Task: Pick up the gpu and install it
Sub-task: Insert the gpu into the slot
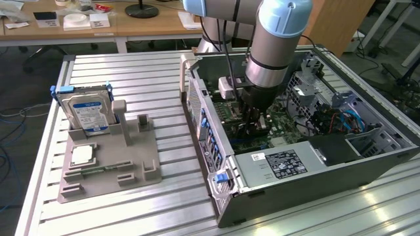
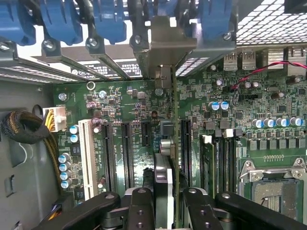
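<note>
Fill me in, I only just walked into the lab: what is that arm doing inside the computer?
The robot arm has reached down into the open computer case, its gripper closed on the gpu, which it holds edge-on over the motherboard, lined up with the row of expansion slots. The card's metal bracket sits up by the rear slot openings. Whether it is fully seated cannot be told. Outside the case, a hard drive stands in a grey parts holder.
</note>
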